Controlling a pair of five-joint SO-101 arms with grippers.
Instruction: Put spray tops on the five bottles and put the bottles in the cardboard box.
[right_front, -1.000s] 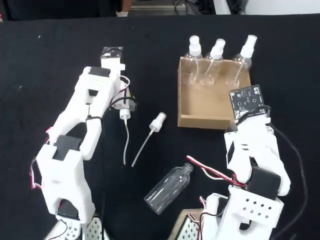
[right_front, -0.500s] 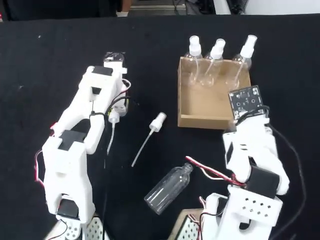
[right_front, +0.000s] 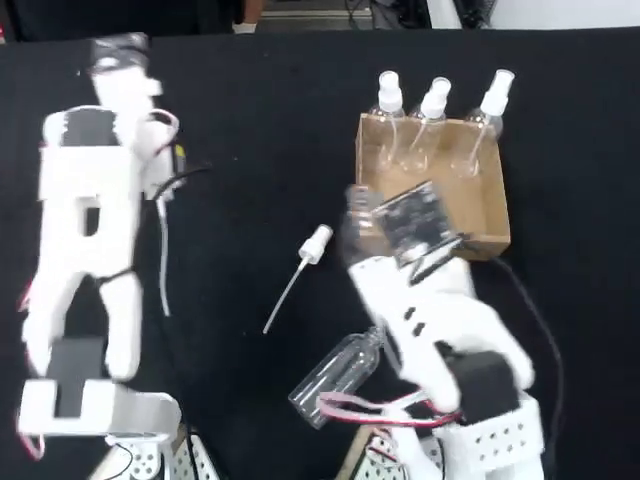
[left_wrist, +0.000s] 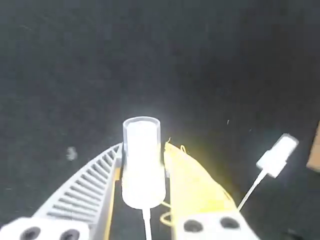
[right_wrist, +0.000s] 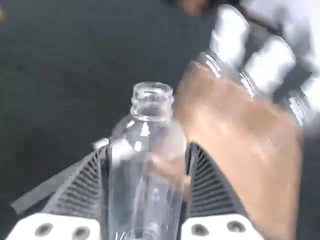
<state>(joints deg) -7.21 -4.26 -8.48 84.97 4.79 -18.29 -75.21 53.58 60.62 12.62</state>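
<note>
A black table (right_front: 560, 120) carries everything. At its far left, the left gripper (left_wrist: 143, 146) is closed narrowly around a spray top (left_wrist: 143, 175), whose tube hangs below. The right gripper (right_wrist: 147, 150) clamps an uncapped bottle (right_wrist: 145, 190) just beside the left edge of the cardboard box (right_front: 487, 245). There are five bottles. Three capped bottles (right_front: 430, 110) stand against the box's far wall, one is held, and one open bottle (right_front: 335, 375) lies near the front. A second spray top (right_front: 314, 245) lies loose left of the box.

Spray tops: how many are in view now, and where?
5. Three spray tops sit on the bottles in the cardboard box, one lies loose on the table, and one is clamped in the left gripper.
</note>
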